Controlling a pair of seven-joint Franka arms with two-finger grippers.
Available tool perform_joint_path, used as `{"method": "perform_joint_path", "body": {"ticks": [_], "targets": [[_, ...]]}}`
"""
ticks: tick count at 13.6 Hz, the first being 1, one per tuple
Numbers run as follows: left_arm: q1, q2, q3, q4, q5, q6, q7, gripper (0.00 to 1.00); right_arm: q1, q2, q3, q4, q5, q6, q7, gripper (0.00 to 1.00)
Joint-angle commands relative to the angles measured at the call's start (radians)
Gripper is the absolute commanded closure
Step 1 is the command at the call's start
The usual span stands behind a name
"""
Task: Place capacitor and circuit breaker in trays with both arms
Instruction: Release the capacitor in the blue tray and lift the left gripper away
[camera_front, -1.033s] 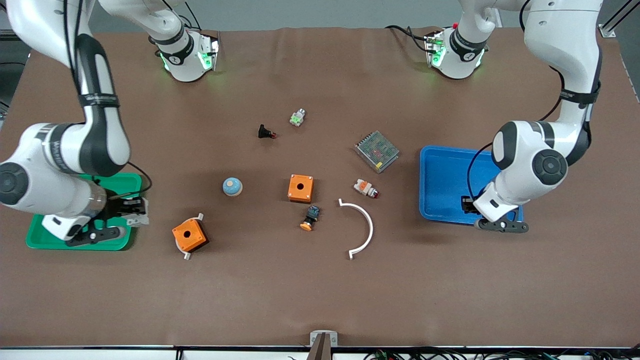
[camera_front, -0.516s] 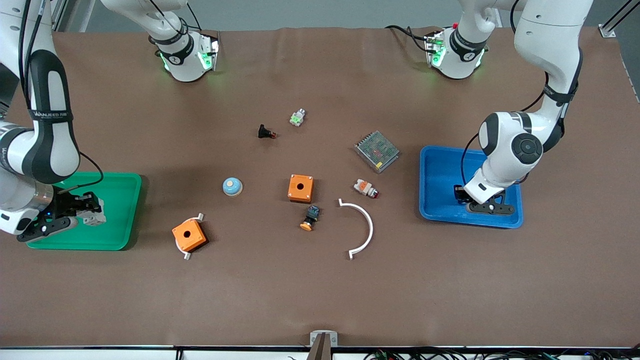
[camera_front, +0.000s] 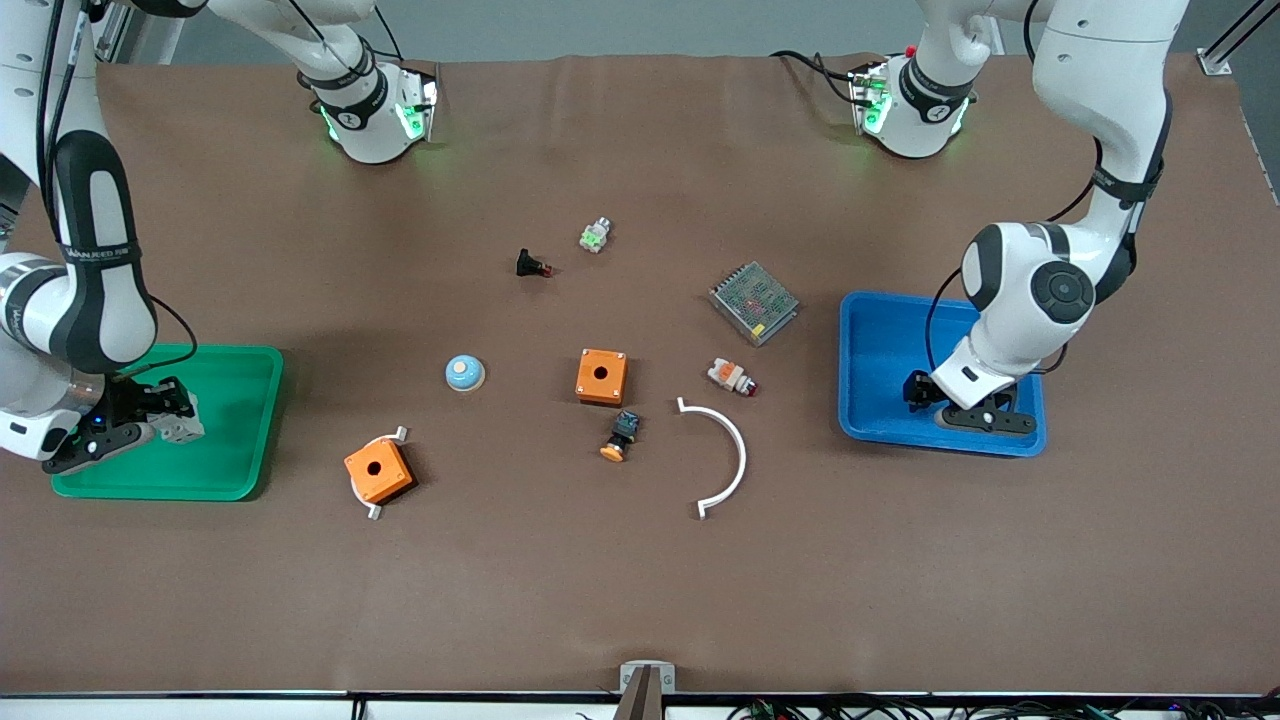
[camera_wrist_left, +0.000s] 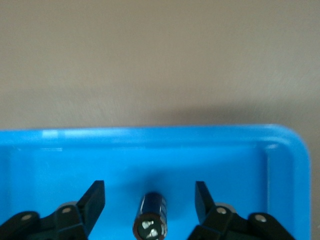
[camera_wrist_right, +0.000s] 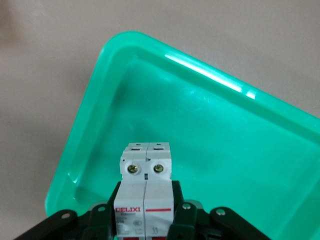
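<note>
My left gripper (camera_front: 915, 390) is low inside the blue tray (camera_front: 880, 340), at the tray's near end. In the left wrist view its fingers (camera_wrist_left: 95, 200) stand wide open. The capacitor (camera_wrist_left: 151, 220), a small black cylinder with a pale end, lies on the tray floor (camera_wrist_left: 150, 150) between them, touching neither. My right gripper (camera_front: 160, 420) is over the green tray (camera_front: 230, 430). It is shut on the white-grey circuit breaker (camera_front: 183, 428). In the right wrist view the breaker (camera_wrist_right: 145, 190) sits between the fingers (camera_wrist_right: 182, 212) above the tray floor (camera_wrist_right: 210, 130).
Between the trays lie two orange boxes (camera_front: 601, 376) (camera_front: 378, 469), a blue dome (camera_front: 465, 373), a white arc (camera_front: 725, 455), a push-button with an orange cap (camera_front: 620, 436), a white-orange part (camera_front: 731, 376), a mesh-covered metal box (camera_front: 754, 301), a black piece (camera_front: 531, 265) and a small green-white part (camera_front: 595, 235).
My right arm has carried the circuit breaker toward the right arm's end of the green tray. My left gripper has moved from the blue tray's near rim into the tray.
</note>
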Motion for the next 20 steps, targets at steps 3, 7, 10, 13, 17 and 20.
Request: {"method": "perform_joint_path", "body": {"ticks": [3,7,10,13,17,20], "targets": [[0.001,-0.108,-0.005,0.074,-0.017,-0.014,-0.037,0.0,-0.024,-0.002,0.017,-0.089,0.006,0.124,-0.047,0.98],[0.005,-0.131,0.003,0.248,-0.012,-0.248,-0.043,0.0,-0.02,0.041,0.02,-0.096,0.019,0.144,-0.047,0.98],[0.025,-0.144,0.011,0.405,-0.006,-0.464,-0.045,0.0,-0.015,0.061,0.02,-0.094,0.019,0.169,-0.047,0.97],[0.039,-0.152,0.022,0.576,0.017,-0.722,-0.045,0.0,-0.01,0.062,0.021,-0.093,0.019,0.169,-0.047,0.91],[0.051,-0.25,0.015,0.635,0.032,-0.876,-0.128,0.0,-0.006,0.068,0.021,-0.085,0.019,0.166,-0.042,0.08],[0.053,-0.325,0.008,0.62,0.049,-0.933,-0.094,0.0,0.009,0.05,0.021,-0.074,0.019,0.138,-0.034,0.0]]}}
